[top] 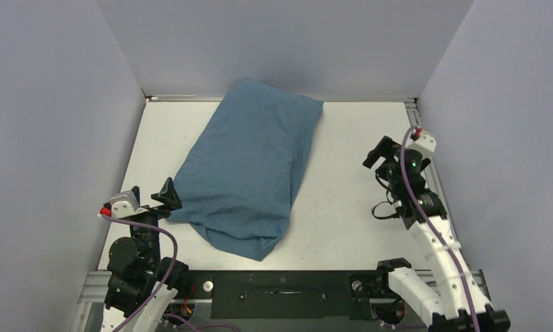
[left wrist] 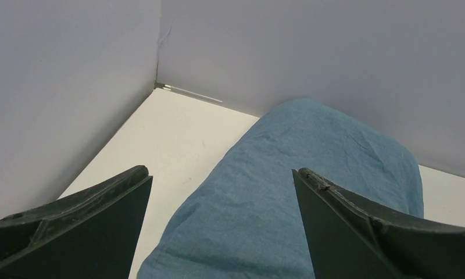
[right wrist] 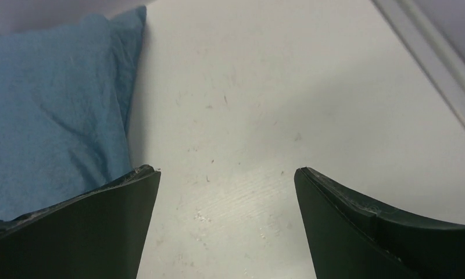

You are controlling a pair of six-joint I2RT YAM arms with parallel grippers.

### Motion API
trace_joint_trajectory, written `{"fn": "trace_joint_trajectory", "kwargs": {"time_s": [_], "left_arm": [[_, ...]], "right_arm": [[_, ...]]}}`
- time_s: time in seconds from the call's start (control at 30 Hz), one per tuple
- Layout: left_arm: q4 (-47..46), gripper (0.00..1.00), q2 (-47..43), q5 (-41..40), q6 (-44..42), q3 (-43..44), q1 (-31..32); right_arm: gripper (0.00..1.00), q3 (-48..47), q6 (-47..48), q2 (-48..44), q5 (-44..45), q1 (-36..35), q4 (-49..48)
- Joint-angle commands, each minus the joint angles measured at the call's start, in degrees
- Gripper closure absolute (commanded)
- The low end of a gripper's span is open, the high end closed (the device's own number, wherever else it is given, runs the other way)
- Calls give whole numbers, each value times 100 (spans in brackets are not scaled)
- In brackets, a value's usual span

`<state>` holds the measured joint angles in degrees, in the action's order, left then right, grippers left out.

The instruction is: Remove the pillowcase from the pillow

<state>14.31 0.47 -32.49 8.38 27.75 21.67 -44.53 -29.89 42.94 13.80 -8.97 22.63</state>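
White table [top: 343,207], grey-lilac walls [top: 280,41] on three sides, metal rail [top: 426,173] along the right edge. Pillowcase [top: 253,166] lies diagonally across the table's middle-left, plump and wrinkled. Its far end is up by the back wall and its near end bunches to a loose point close to the front edge. Pillow is hidden inside, only blue cloth shows.

Left gripper [top: 169,194] sits at the pillowcase's near-left edge with jaws wide apart and nothing clamped. Wrist view shows blue cloth running up between the two dark fingers [left wrist: 90,221], with bare table to the left. It's not touching the cloth.

Right gripper [top: 379,155] is over bare table on the right, well apart from the pillowcase, jaws also spread and holding nothing. Its wrist view shows scuffed tabletop between the fingers, blue cloth off to the left.
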Motion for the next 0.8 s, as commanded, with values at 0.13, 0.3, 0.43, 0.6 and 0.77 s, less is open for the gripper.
{"fn": "trace_joint_trajectory", "kwargs": {"time_s": [0.13,0.3,0.43,0.6,0.77], "left_arm": [[133,4,-847,71,124,156,-9],[134,4,-847,137,137,161,8],[142,4,-847,161,137,161,30],[147,4,-847,157,131,152,48],[156,4,-830,117,129,137,61]], "right_arm": [[10,-313,-498,2167,-2278,-2,286],[10,258,-1095,2353,-2465,-969,-1397],[10,52,-1389,3057,-2465,-1629,-2107],[10,-264,-1794,4013,-2523,-2463,-3065],[10,-585,-2091,4873,-2496,-3095,-3578]]}}
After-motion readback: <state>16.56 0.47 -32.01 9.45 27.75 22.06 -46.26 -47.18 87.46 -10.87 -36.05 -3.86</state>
